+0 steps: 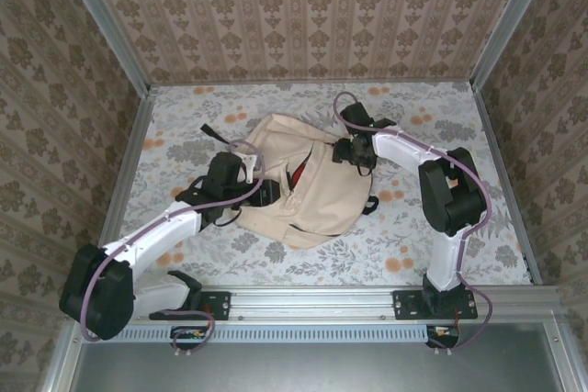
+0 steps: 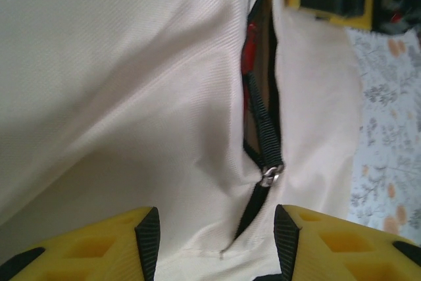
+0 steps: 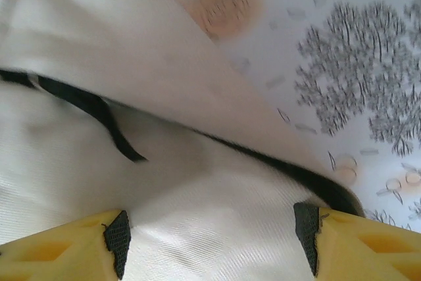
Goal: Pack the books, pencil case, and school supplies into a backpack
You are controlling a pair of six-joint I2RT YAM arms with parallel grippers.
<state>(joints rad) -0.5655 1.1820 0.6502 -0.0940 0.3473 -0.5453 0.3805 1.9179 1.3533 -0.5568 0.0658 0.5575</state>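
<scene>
A: How does the backpack (image 1: 308, 185) look?
B: Beige, soft, slumped in the middle of the table (image 1: 184, 135). Its dark zipper (image 2: 260, 110) is part open, with something red (image 2: 248, 51) inside.
A: And the claws?
B: The left claw (image 2: 216, 241) is at the backpack's left side, fingers apart just short of the zipper pull (image 2: 270, 176). The right claw (image 3: 210, 241) is at its far-right edge, spread apart over the fabric.

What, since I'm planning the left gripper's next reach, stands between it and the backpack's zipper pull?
Nothing visible. In the left wrist view the open left gripper faces the metal zipper pull on the backpack; only the bag's own fabric and a dark strip lie between them.
</scene>
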